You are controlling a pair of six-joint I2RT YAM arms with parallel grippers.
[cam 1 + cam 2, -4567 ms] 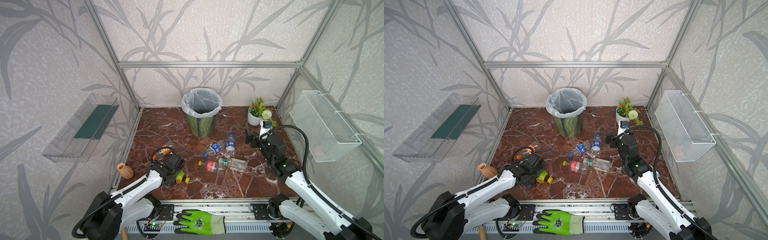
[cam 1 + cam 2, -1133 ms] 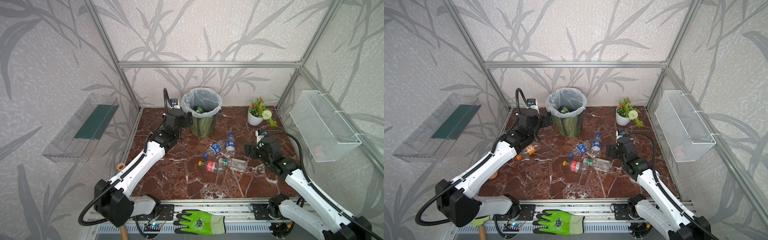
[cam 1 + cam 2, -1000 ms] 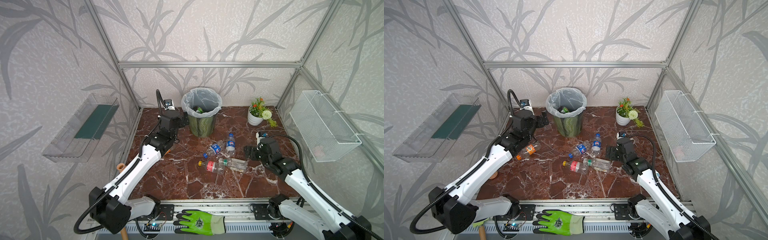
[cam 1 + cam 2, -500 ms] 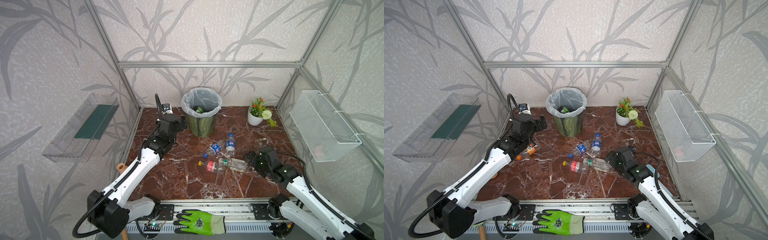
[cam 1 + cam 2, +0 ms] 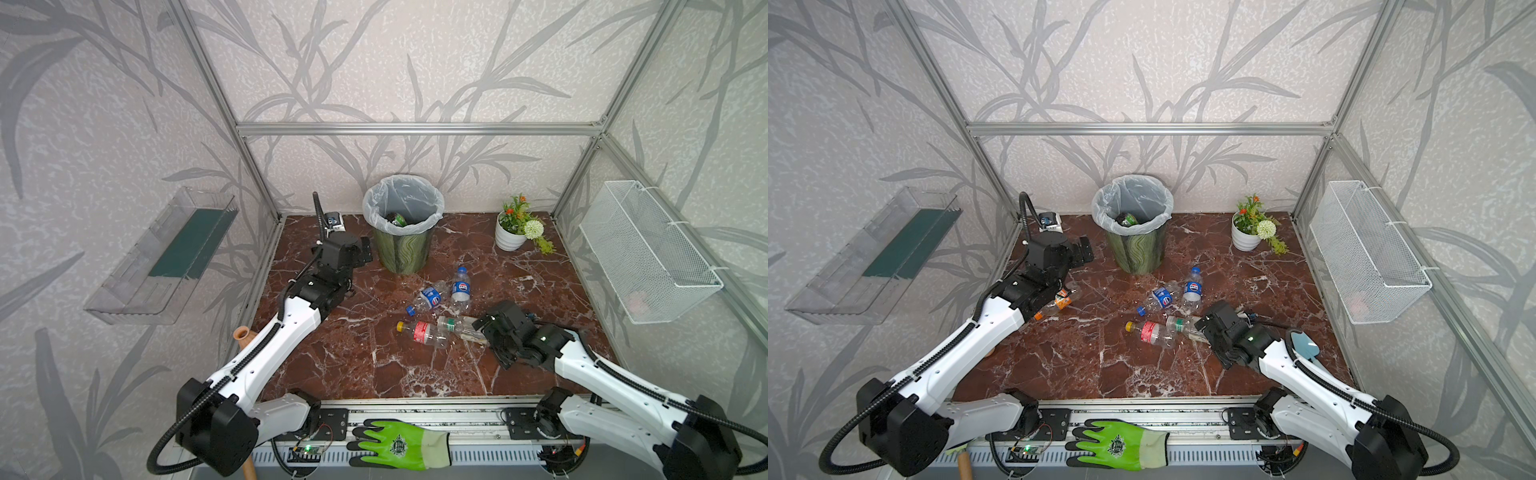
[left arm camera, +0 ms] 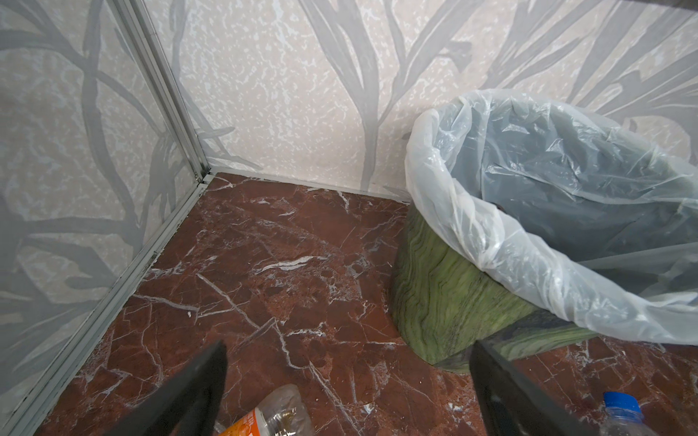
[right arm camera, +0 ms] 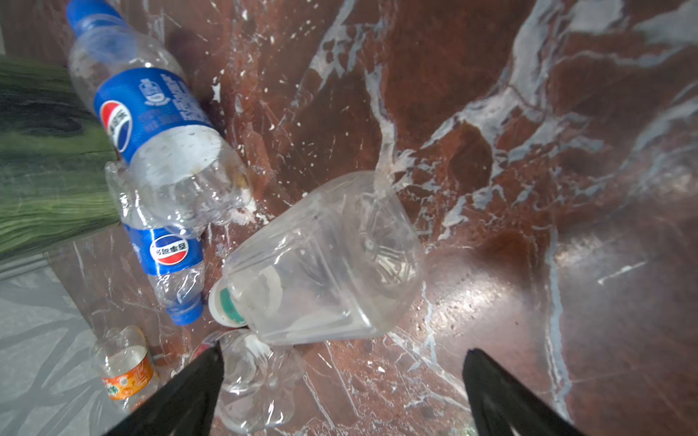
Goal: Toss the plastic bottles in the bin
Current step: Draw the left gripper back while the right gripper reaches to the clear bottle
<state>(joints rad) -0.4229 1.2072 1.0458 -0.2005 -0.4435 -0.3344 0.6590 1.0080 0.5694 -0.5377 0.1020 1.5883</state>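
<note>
Your right gripper [image 7: 342, 353] has dropped low and your left gripper [image 6: 347, 347] has backed off; both have fingers spread wide and hold nothing; the bin [image 6: 445, 302] stands just beyond your left fingers; a clear bottle [image 7: 321, 260] lies just ahead of your right fingers; an orange-label bottle [image 6: 264, 415] shows under the left gap.

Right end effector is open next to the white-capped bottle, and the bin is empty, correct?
Not empty: the bin holds a green bottle, visible in both top views. The right end effector is open next to the white-capped bottle, as you said.
</note>
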